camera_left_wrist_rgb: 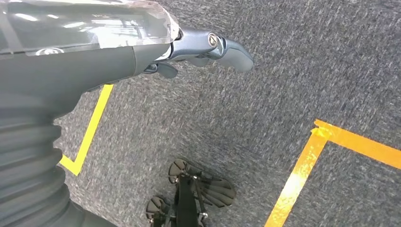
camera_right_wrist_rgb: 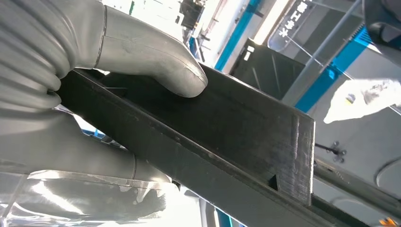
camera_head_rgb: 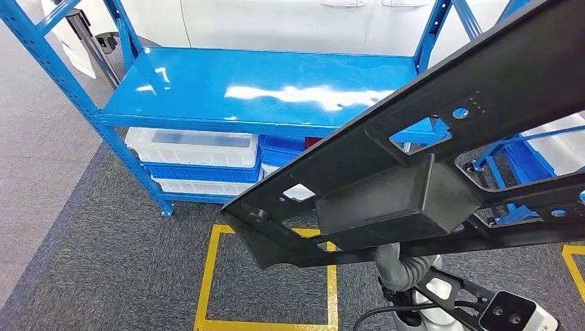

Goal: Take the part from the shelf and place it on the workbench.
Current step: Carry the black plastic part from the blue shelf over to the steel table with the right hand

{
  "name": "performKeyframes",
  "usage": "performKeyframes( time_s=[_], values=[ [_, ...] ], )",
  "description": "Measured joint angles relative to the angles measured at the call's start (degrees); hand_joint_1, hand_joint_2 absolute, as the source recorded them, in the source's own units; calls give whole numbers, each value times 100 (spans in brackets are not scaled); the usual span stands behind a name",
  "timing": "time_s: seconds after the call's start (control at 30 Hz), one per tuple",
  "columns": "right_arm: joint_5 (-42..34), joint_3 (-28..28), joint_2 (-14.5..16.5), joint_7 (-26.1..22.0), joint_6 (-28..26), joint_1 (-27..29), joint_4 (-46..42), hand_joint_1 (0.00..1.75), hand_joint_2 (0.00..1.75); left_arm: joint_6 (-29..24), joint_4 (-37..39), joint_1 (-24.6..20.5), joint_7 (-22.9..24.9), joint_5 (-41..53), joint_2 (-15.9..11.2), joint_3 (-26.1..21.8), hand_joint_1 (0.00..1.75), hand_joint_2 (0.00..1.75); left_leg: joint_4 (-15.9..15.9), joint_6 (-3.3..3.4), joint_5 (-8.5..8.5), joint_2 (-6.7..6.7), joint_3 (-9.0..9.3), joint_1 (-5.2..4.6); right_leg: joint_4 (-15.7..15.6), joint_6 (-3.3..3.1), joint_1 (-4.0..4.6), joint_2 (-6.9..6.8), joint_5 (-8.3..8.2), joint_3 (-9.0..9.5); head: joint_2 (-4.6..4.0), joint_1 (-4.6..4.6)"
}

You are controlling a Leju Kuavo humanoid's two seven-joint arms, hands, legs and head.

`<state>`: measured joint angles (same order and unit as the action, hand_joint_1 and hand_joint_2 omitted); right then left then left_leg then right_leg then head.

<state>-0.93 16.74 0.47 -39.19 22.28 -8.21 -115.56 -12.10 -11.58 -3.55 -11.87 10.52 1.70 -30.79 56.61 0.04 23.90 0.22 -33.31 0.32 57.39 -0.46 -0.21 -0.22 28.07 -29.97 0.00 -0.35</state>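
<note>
Our left hand (camera_left_wrist_rgb: pixel 208 47) hangs over the carpet holding nothing, its fingers loosely apart. Our right hand (camera_right_wrist_rgb: pixel 94 94) clamps the part (camera_head_rgb: pixel 414 179), lifted off the shelf (camera_head_rgb: pixel 262 86). Such a long panel could twist loose or clip the uprights. It's black, flat, full of cutouts.

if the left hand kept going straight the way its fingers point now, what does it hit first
Probably just the grey carpet. In the left wrist view the left hand hangs with its fingers aimed over bare floor, between the yellow tape lines; nothing else lies in that line, though depth is hard to judge.
</note>
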Motion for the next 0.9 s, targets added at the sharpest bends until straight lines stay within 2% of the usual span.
performKeyframes(
  time_s=[0.1, 0.13, 0.17, 0.2, 0.27, 0.3, 0.33, 0.37, 0.43, 0.47, 0.5, 0.53, 0.6, 0.63, 0.67, 0.73, 0.8, 0.83, 0.87, 0.9],
  values=[
    [2, 1, -10, 0, -42, -7, 0, 175, 175, 26, 0, 0, -11, 22, -16, -26, 0, 175, 4, -104, -38, 3, -30, 11, -58, -68, -4, -7, -74, -30, 0, 0],
    [6, 2, -13, 0, -59, -12, 0, 175, 175, 38, 0, 1, -19, 26, -19, -33, 0, 175, 81, -132, 35, 0, -64, 14, -84, -99, -20, -17, -112, -38, 0, -1],
    [13, 3, -15, 0, -75, -16, 1, 175, 175, 43, 0, 1, -28, 32, -21, -42, 0, 175, 268, -158, 179, -3, -141, 18, -108, -126, -36, -28, -150, -54, 0, -1],
    [24, 4, -18, 0, -86, -18, 2, 175, 175, 37, 0, 2, -38, 39, -23, -49, 0, 175, 589, -180, 391, -6, -271, 31, -111, -146, -36, -48, -178, -81, 0, -1],
    [60, 6, -27, 0, -101, -16, 14, 175, 175, -21, 0, 7, -60, 51, -28, -63, 0, 175, 1398, -224, 802, -6, -583, 40, -94, -171, -23, -80, -224, -160, 0, 0],
    [80, 8, -35, 0, -110, -15, 25, 175, 175, -54, 0, 11, -68, 52, -31, -68, 0, 175, 1657, -236, 894, -6, -667, 40, -80, -175, -18, -104, -242, -200, 0, 0],
    [102, 11, -44, 0, -130, -15, 38, 175, 175, -79, 0, 15, -74, 52, -32, -72, 0, 175, 1687, -239, 876, -4, -636, 40, -62, -173, -13, -127, -256, -234, 0, 0],
    [126, 17, -54, 0, -155, -15, 47, 175, 175, -92, 0, 17, -82, 59, -33, -73, 0, 175, 1464, -233, 755, 8, -479, 40, -42, -169, -10, -157, -264, -260, 0, 0],
    [174, 34, -73, 0, -214, -16, 52, 175, 175, -95, -1, 4, -95, 88, -39, -74, 0, 175, 598, -184, 455, 145, 42, 21, -7, -151, 6, -236, -272, -287, 0, 0],
    [195, 44, -86, 0, -240, -19, 50, 175, 175, -94, -1, -10, -99, 112, -44, -74, 0, 175, 240, -140, 358, 211, 235, 2, 4, -133, 19, -277, -278, -292, 0, 0],
    [208, 55, -99, 0, -259, -21, 48, 175, 175, -93, -2, -22, -99, 133, -50, -73, 0, 175, 29, -98, 315, 257, 335, -17, 9, -109, 31, -318, -286, -295, 0, 0],
    [216, 67, -115, 0, -274, -23, 43, 175, 175, -92, -2, -28, -96, 153, -62, -73, 0, 175, -37, -57, 314, 257, 342, -36, 9, -80, 39, -359, -298, -297, 0, 0],
    [220, 92, -147, 0, -284, -24, 24, 175, 175, -83, -1, -12, -76, 187, -88, -73, 0, 175, -52, 6, 253, 157, 307, -32, 0, -26, 42, -433, -319, -296, 0, 0],
    [217, 101, -161, 0, -284, -25, 11, 175, 175, -76, 0, -2, -64, 198, -100, -73, 0, 175, -73, 31, 219, 124, 306, -17, 11, 1, 36, -431, -310, -299, 0, 0],
    [210, 108, -175, 0, -283, -25, -2, 175, 175, -69, 0, 2, -49, 206, -105, -73, 0, 175, -98, 53, 182, 91, 304, 0, 60, 27, 29, -374, -258, -321, 0, 0],
    [191, 113, -207, 0, -274, -19, -22, 175, 175, -59, -1, -6, -20, 226, -116, -73, 0, 175, -121, 90, 119, 30, 275, 22, 458, 66, 0, -165, 49, -491, 0, 0],
    [185, 115, -244, 0, -262, 10, -32, 175, 175, -56, -2, -11, 1, 263, -139, -73, 0, 175, -115, 110, 69, -68, 201, 20, 1223, 85, -16, -29, 471, -813, 0, 0],
    [190, 116, -263, 0, -259, 31, -33, 175, 175, -56, -2, -3, 3, 281, -152, -73, 0, 175, -109, 104, 49, -125, 166, 21, 1534, 92, -21, -14, 590, -936, 0, 0],
    [195, 116, -278, 0, -256, 49, -38, 175, 175, -55, -2, 8, 4, 293, -165, -73, 0, 175, -98, 93, 31, -187, 135, 23, 1659, 97, -27, -9, 599, -970, 0, 0],
    [199, 116, -290, 0, -254, 60, -45, 175, 175, -54, -2, 18, 4, 304, -178, -73, 0, 175, -83, 80, 18, -250, 110, 26, 1562, 100, -39, 1, 502, -896, 0, 0]
  ],
)
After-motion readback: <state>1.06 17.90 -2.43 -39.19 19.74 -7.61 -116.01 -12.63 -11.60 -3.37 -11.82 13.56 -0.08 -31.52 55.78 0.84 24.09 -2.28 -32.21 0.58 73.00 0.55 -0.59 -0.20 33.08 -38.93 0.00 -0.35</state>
